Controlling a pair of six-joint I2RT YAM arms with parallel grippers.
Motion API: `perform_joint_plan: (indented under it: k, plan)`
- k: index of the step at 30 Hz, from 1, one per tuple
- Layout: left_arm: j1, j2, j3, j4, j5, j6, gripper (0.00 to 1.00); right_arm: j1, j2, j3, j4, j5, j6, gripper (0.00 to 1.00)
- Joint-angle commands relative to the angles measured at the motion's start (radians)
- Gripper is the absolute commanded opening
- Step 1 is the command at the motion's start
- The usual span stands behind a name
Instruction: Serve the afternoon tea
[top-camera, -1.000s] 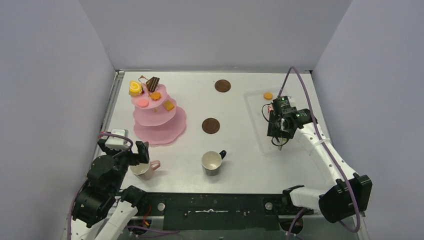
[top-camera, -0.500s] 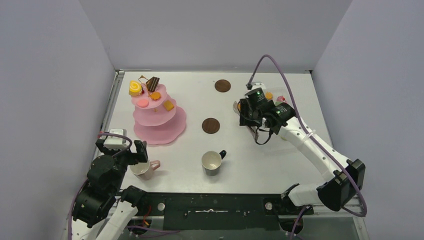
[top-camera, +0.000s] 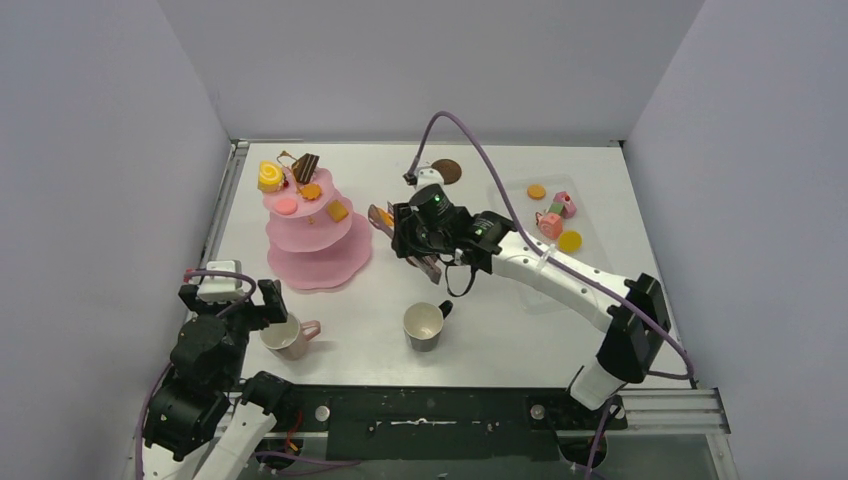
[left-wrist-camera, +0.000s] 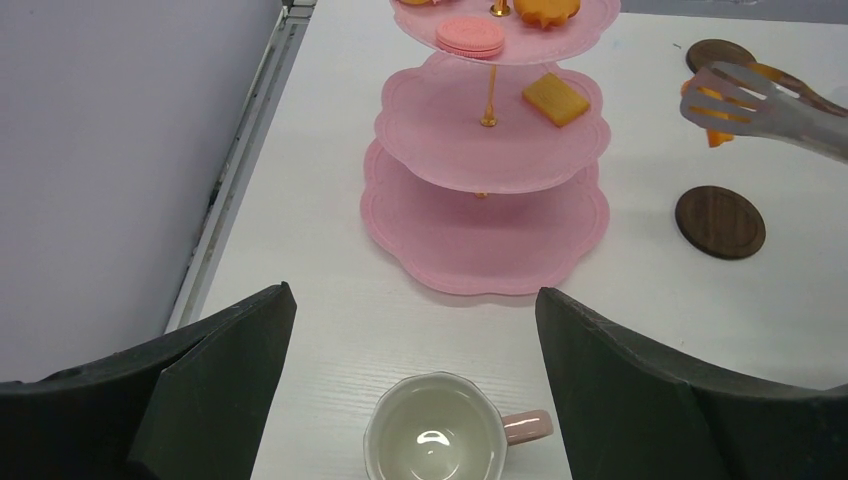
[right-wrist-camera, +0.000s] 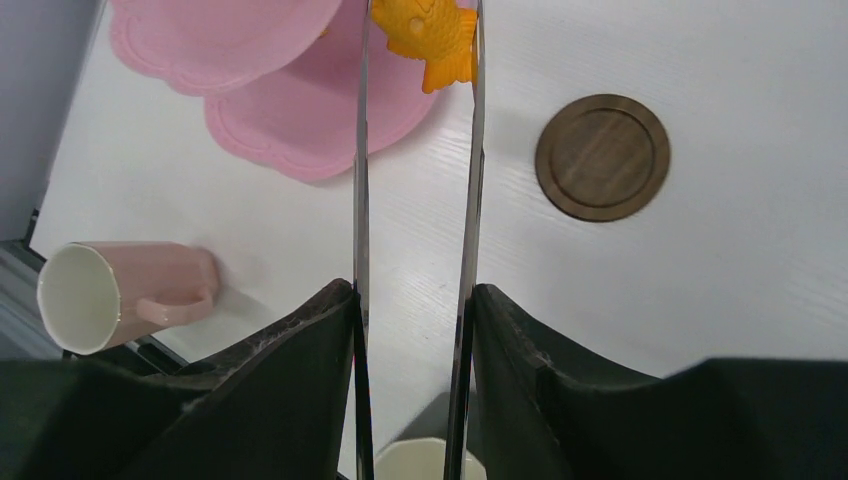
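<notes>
One orange pastry (right-wrist-camera: 425, 40) sits pinched in tongs (left-wrist-camera: 800, 122) that the right claw (right-wrist-camera: 412, 300) clamps, pointing lengthwise toward the stand (right-wrist-camera: 290, 130).

Seen from above, the right arm (top-camera: 540, 265) hides the coaster (left-wrist-camera: 719, 222) near the table's middle. The other coaster (top-camera: 447, 172), by the far edge, peeks out from behind a white plug. The clear tray (top-camera: 515, 200) near the right edge is faint, and the small sweets (top-camera: 549, 222) in it are too tiny to name.

In the left wrist view, the top edge cuts off the top plate of the pink stand (left-wrist-camera: 487, 215). The right edge cuts off the tongs (left-wrist-camera: 770, 105).

In the right wrist view, the tips of the tongs and the orange pastry (right-wrist-camera: 425, 35) run off the top. The pink mug (right-wrist-camera: 120, 290) looks blurry. The black mug (right-wrist-camera: 415, 468) shows only a bit of rim at the bottom.
</notes>
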Motion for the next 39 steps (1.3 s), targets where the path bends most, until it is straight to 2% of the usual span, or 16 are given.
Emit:
perform_joint_plan:
  k: [1, 24, 32, 39]
  plan:
    - [0.007, -0.010, 0.030, 0.033, -0.021, 0.003, 0.89, 0.039, 0.039, 0.087, 0.167, -0.014, 0.060, 0.43]
    - [0.005, -0.022, 0.023, 0.041, -0.011, 0.007, 0.89, 0.095, 0.305, 0.316, 0.221, -0.127, 0.149, 0.44]
    - [0.004, -0.023, 0.021, 0.044, -0.009, 0.007, 0.89, 0.097, 0.308, 0.339, 0.190, -0.124, 0.141, 0.49]
    - [0.004, -0.021, 0.021, 0.046, -0.006, 0.007, 0.89, 0.096, 0.281, 0.344, 0.132, -0.102, 0.110, 0.49]
